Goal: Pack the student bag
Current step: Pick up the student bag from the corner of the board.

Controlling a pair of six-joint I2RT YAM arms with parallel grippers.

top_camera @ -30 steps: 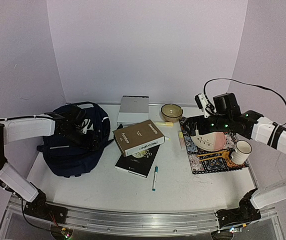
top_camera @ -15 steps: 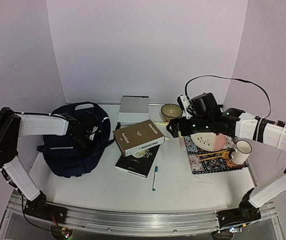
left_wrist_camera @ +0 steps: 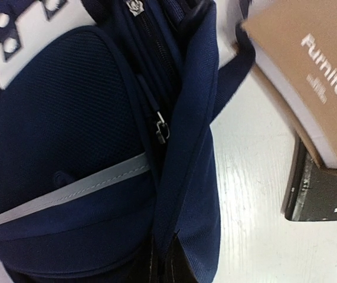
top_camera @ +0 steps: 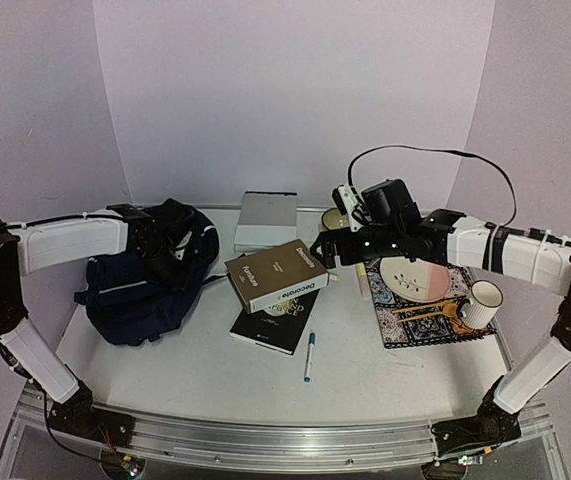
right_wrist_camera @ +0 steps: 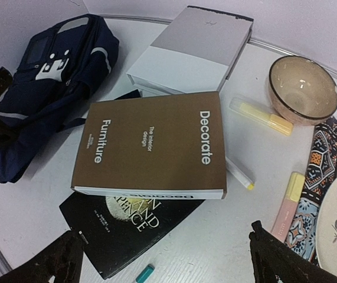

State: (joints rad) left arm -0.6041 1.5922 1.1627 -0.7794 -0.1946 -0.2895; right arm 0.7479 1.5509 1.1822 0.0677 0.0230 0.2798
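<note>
**At table left, a pinch; over the middle, a hover**

Left gripper (top_camera: 163, 260) has its jaws closed on a fold of the large navy fabric student bag (top_camera: 130, 295). The bag lies at the table's left, its long axis slanting from near-left to far-right and its zippered side toward the brown hardcover book (top_camera: 277, 275). Right gripper (right_wrist_camera: 169, 258) hangs over that book with its jaws spread wide, holding nothing.
</note>
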